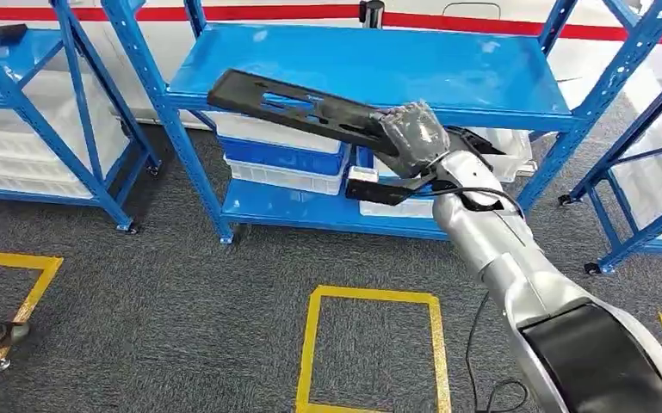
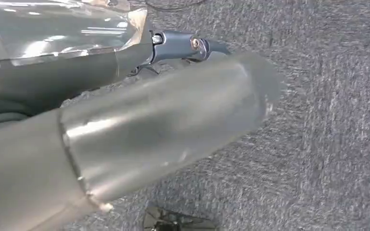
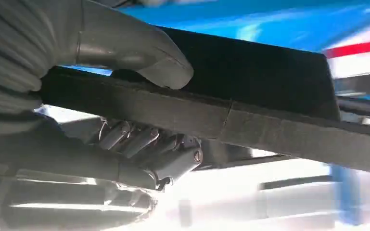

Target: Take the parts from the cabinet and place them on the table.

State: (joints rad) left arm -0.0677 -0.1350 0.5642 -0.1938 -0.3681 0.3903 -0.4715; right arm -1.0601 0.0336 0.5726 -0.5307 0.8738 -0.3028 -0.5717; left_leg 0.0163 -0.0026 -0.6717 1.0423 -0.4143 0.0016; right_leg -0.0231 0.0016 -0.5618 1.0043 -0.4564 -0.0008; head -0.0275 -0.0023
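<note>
My right hand (image 1: 413, 136) grips a long flat black part (image 1: 288, 105) with cut-out slots, held in the air just in front of the blue shelf unit's upper shelf (image 1: 379, 64). The part reaches up and to the left from the hand. In the right wrist view the thumb (image 3: 139, 53) presses on one face of the black part (image 3: 250, 86) and the darker fingers (image 3: 144, 139) curl under the other. The left wrist view looks at grey carpet past the left hand's grey thumb; the left hand's fingers can be made out there.
White and blue bins (image 1: 284, 159) sit on the lower shelf (image 1: 310, 211). More blue racks stand at left (image 1: 43, 120) and right (image 1: 646, 172). Yellow tape squares (image 1: 370, 344) mark the grey carpet. My left hand (image 1: 0, 334) is at the left edge.
</note>
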